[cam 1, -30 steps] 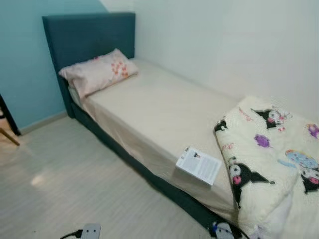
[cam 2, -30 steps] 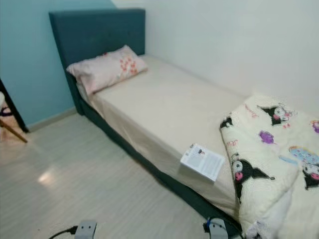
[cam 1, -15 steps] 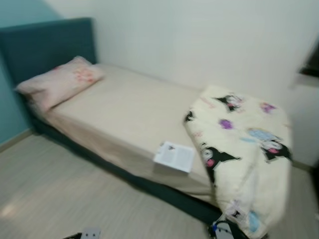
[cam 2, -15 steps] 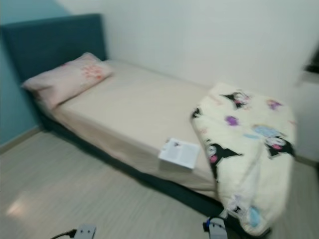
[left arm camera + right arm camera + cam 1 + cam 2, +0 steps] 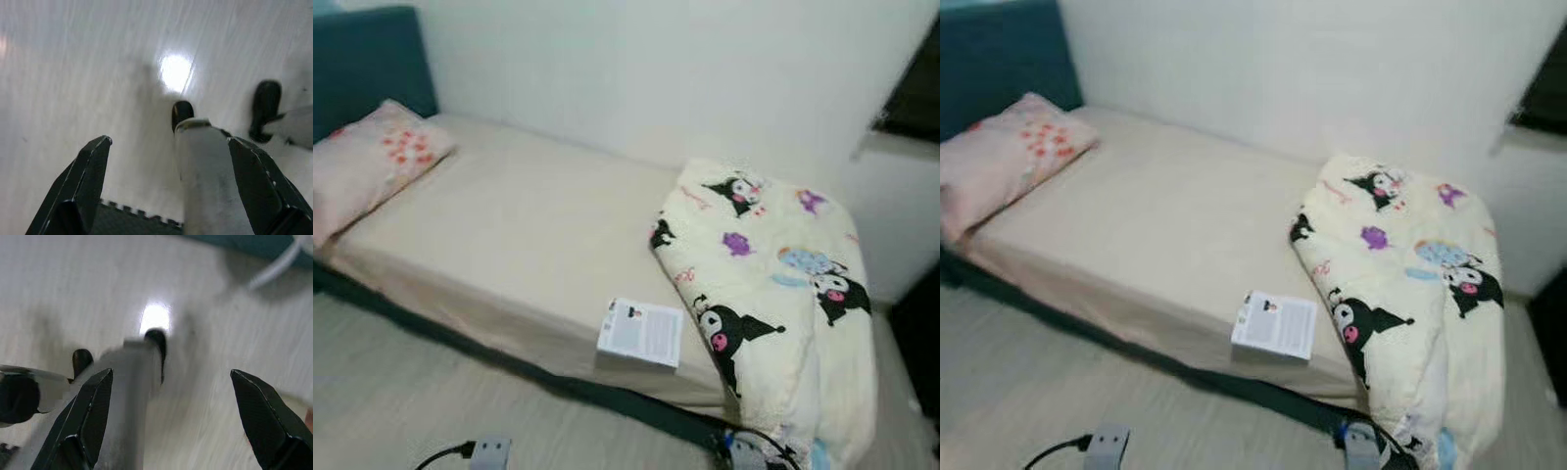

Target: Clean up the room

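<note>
A single bed (image 5: 509, 225) with a beige sheet stands against the white wall. A pink pillow (image 5: 367, 162) lies at its head on the left. A cream blanket with cartoon prints (image 5: 773, 284) is bunched at the foot on the right and hangs over the bed's edge. A white booklet (image 5: 641, 333) rests on the sheet at the near edge. Both arms hang low over the pale floor. My left gripper (image 5: 173, 164) is open with nothing in it. My right gripper (image 5: 168, 399) is open too, over bare floor.
A teal headboard (image 5: 367, 54) rises at the far left. The dark bed base (image 5: 460, 338) runs along the pale floor (image 5: 382, 411). A dark window blind sits at the upper right. My own legs and feet (image 5: 266, 105) appear below the grippers.
The camera has swung to the right: the bed and pillow slid left in the picture and the whole blanket came into view. Nothing on the bed has moved.
</note>
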`<state>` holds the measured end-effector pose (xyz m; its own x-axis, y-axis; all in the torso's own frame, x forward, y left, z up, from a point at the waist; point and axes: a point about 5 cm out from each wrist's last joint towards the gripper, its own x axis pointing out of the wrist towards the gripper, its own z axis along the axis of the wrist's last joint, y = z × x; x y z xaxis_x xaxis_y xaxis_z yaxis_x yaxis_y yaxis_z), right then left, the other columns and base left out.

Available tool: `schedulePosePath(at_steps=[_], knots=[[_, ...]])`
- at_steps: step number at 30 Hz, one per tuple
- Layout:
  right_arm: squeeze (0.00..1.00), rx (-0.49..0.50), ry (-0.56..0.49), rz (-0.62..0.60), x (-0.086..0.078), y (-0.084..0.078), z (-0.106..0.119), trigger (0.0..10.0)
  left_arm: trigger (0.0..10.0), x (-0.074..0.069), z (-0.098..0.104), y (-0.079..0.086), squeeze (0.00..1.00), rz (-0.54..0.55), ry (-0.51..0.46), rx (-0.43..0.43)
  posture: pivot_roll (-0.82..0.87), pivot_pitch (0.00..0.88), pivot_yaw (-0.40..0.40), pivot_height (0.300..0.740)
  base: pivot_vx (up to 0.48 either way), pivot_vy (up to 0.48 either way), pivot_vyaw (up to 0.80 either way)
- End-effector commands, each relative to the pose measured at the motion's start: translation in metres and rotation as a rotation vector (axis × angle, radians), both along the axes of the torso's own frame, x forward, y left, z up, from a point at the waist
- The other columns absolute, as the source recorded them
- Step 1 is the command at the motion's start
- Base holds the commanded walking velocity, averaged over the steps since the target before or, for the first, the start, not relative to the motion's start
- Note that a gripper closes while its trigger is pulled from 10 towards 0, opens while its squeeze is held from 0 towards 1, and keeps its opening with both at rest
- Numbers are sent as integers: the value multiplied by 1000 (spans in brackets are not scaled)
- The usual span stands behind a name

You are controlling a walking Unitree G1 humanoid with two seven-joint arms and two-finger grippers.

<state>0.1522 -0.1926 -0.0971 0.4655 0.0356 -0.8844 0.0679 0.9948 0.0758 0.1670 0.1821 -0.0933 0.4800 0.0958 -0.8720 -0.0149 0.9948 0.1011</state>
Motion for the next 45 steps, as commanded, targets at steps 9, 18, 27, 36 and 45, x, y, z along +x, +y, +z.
schedulePosePath(at_steps=[9,18,27,36,45], knots=[[0,-15,-7,-6,5,-6,3,10000,10000,-6,-3,-8,0,11,15,-31,-25,0,-60,740,0,0,-769],[0,-18,-34,-31,9,-18,7,10000,10000,-7,-4,-7,0,19,23,-10,-28,0,-62,740,0,-213,-256],[0,-20,-35,-25,7,-21,7,10000,10000,-7,-4,-8,0,38,22,-15,-32,0,-64,740,0,-430,0],[0,-19,-27,-9,6,-16,5,10000,10000,-7,-4,-9,0,50,15,-23,-34,0,-70,740,0,-57,0],[0,-16,-23,2,4,-10,3,10000,10000,-7,-4,-9,0,33,19,-19,-34,0,-71,740,0,-320,0]])
